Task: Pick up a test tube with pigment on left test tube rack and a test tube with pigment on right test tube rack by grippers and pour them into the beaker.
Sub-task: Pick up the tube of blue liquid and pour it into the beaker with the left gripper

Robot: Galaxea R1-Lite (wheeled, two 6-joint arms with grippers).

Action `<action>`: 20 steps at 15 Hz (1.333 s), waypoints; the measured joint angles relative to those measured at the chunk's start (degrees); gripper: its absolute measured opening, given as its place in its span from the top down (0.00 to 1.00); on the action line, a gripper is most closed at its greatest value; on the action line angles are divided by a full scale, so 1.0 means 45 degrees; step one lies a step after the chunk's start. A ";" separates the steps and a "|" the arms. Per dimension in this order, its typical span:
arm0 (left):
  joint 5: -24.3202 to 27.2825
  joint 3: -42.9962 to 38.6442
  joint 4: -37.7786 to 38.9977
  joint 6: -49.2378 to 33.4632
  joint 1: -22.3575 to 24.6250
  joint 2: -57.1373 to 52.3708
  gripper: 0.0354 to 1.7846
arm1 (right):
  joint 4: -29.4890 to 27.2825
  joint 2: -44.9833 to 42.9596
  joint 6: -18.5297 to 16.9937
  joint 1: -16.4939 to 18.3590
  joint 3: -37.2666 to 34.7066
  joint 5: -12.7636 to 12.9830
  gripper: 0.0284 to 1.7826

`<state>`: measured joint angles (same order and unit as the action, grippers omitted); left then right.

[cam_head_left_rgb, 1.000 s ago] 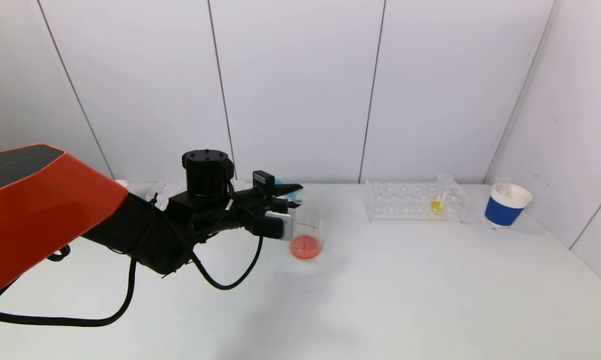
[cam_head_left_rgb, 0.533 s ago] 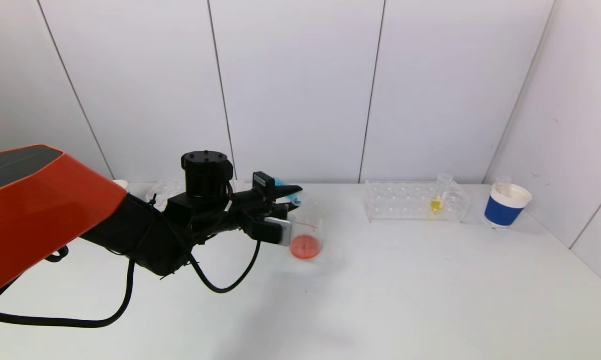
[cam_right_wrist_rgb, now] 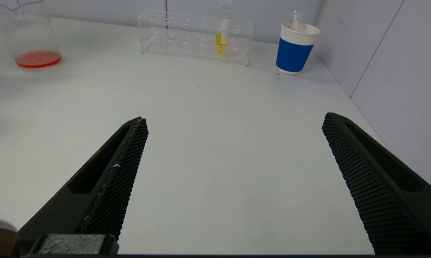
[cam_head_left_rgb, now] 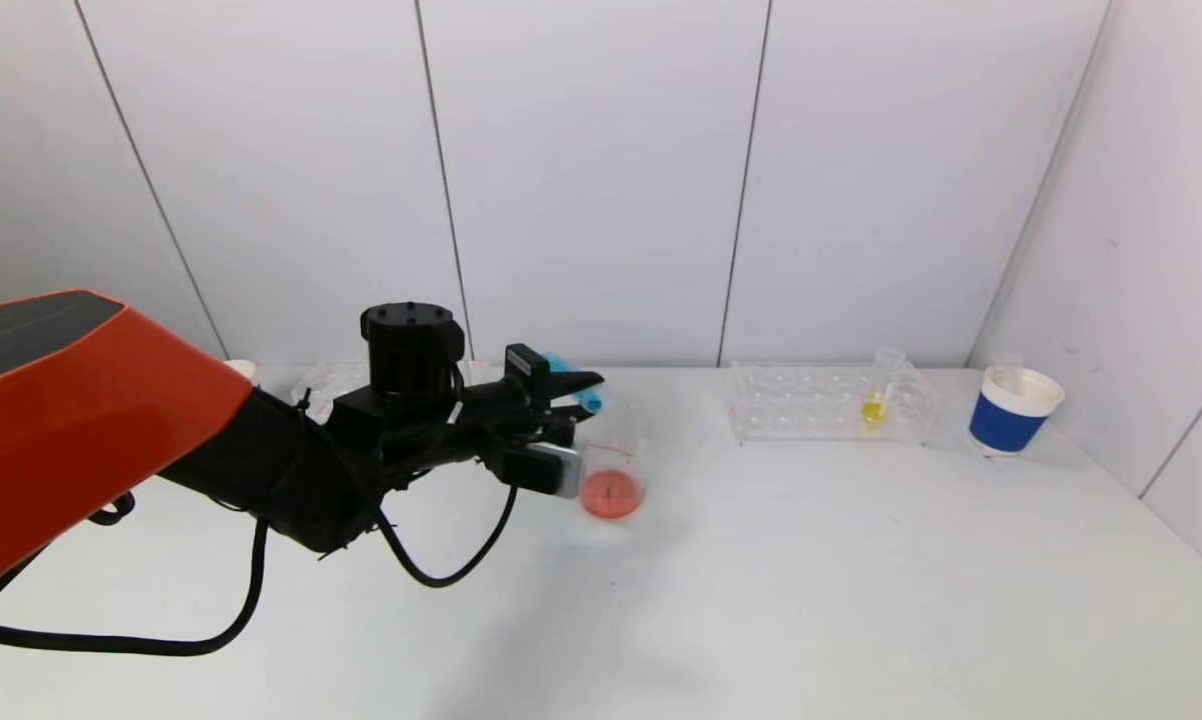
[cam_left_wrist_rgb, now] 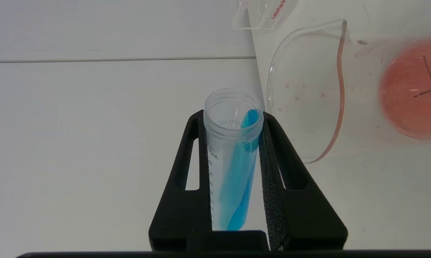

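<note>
One tube (cam_left_wrist_rgb: 233, 157) of blue pigment lies tipped in the left gripper's (cam_left_wrist_rgb: 233, 150) pinch, beside the beaker (cam_head_left_rgb: 613, 460) near the bench's back edge; pouring next needs its mouth over the rim. The right gripper (cam_right_wrist_rgb: 233, 179) waits spread.

Left gripper (cam_head_left_rgb: 573, 392) slightly back from beaker (cam_head_left_rgb: 613, 462).

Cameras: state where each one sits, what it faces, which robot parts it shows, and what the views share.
Head view: on the head, looking down at the table; left arm shows, left gripper beside the beaker.
Left wrist view: on that wrist, facing the blue test tube it grips.
Right wrist view: low over the table, right gripper open, facing the right rack and blue cup.
Shared: the beaker.
</note>
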<state>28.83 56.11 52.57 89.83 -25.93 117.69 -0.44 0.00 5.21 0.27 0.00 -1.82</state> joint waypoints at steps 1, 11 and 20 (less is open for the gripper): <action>-0.0008 -0.0005 0.0005 0.0049 0.0000 0.0008 0.78 | 0.0000 0.0000 0.0005 0.0000 0.0000 0.0000 0.01; -0.0306 0.0014 0.0065 0.0656 0.0054 0.0184 0.78 | 0.0000 0.0000 0.0005 0.0000 0.0000 0.0000 0.01; -0.0582 0.0030 0.0477 0.1555 0.0079 0.0377 0.78 | 0.0000 0.0000 0.0005 0.0000 0.0000 0.0005 0.01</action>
<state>26.21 56.25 54.71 96.83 -25.58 119.38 -0.44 0.00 5.23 0.27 0.00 -1.79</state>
